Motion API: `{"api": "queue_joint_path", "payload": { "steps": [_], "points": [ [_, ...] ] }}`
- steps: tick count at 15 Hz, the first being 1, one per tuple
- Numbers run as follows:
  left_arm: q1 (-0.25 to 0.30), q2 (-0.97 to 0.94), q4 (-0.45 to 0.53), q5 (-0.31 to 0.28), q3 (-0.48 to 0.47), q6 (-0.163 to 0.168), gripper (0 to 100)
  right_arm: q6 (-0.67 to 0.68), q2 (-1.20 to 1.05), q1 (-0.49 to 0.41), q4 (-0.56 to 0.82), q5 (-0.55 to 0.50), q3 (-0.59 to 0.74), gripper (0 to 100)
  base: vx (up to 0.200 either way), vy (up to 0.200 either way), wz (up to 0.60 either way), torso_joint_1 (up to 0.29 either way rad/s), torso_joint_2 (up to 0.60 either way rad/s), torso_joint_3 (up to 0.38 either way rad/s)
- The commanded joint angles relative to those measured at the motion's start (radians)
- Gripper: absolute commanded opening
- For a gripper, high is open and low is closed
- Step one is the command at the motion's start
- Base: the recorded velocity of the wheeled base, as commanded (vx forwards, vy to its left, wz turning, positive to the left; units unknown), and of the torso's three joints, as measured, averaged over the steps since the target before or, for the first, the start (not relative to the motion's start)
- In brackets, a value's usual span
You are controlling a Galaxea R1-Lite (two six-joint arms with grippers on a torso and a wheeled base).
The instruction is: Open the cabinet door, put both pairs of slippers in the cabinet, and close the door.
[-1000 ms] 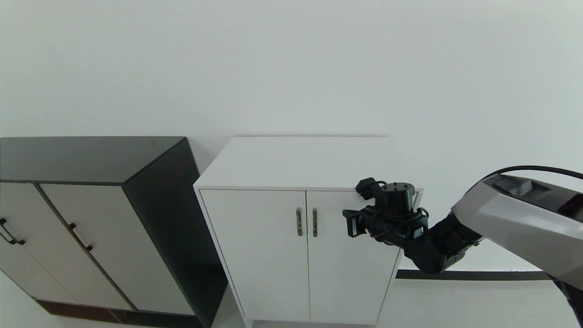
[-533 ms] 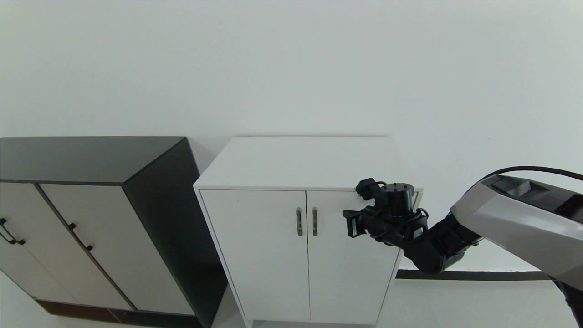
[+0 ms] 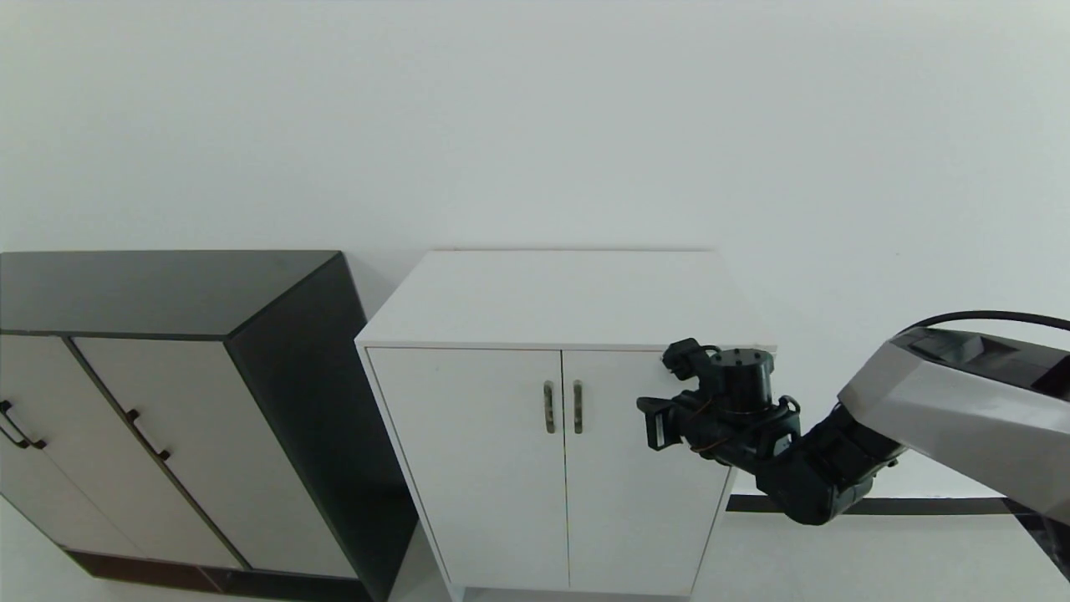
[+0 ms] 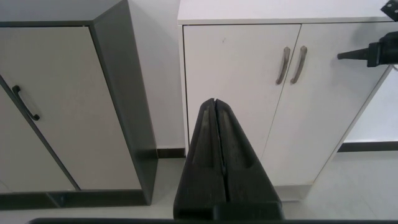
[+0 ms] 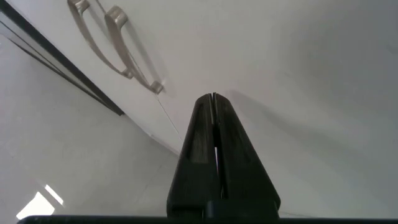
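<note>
- You see the white cabinet standing against the wall, with a plain flat top and two doors, both shut.
- Its left door and right door meet at a centre seam. A slim upright metal handle sits on one side of the seam and its twin on the other.
- Your right gripper hangs before the upper part of the right door, between the handles and that door's outer edge. Its jaws are pressed together and hold nothing.
- Your left gripper sits back from the cabinet's left door, jaws also together and holding nothing.
- A dark cabinet with pale doors stands just beside the white one's left side.
- A dark skirting strip runs along the wall to the right.
</note>
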Motion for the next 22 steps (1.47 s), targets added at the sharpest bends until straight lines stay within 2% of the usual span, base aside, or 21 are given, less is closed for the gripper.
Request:
{"api": "queue_joint_path", "payload": {
  "steps": [1, 4, 6, 10, 16, 20, 22],
  "points": [
    [-0.001, 0.0, 0.0, 0.0, 0.0, -0.001, 0, -0.001, -0.082, 0.001, -0.054, 0.0, 0.125, 0, 0.0, 0.0, 0.0, 0.0, 0.0, 0.0],
    [-0.001, 0.0, 0.0, 0.0, 0.0, 0.001, 0, -0.004, -0.189, -0.001, -0.117, -0.003, 0.282, 0, 0.0, 0.0, 0.0, 0.0, 0.0, 0.0],
    [-0.001, 0.0, 0.0, 0.0, 0.0, 0.001, 0, -0.005, -0.254, -0.004, -0.117, -0.014, 0.345, 0, 0.0, 0.0, 0.0, 0.0, 0.0, 0.0],
    [-0.001, 0.0, 0.0, 0.0, 0.0, 0.001, 0, -0.008, -0.495, -0.016, -0.114, -0.035, 0.565, 0, 0.0, 0.0, 0.0, 0.0, 0.0, 0.0],
    [0.0, 0.0, 0.0, 0.0, 0.0, 0.001, 0, -0.07, -0.76, -0.131, -0.109, -0.037, 0.826, 0, 0.0, 0.0, 0.0, 0.0, 0.0, 0.0],
    [-0.001, 0.0, 0.0, 0.0, 0.0, 0.001, 0, -0.14, -0.923, -0.212, -0.106, -0.075, 0.958, 0, 0.0, 0.0, 0.0, 0.0, 0.0, 0.0],
    [-0.001, 0.0, 0.0, 0.0, 0.0, 0.001, 0, -0.14, -1.019, -0.24, -0.04, -0.075, 0.992, 0, 0.0, 0.0, 0.0, 0.0, 0.0, 0.0]
  ]
}}
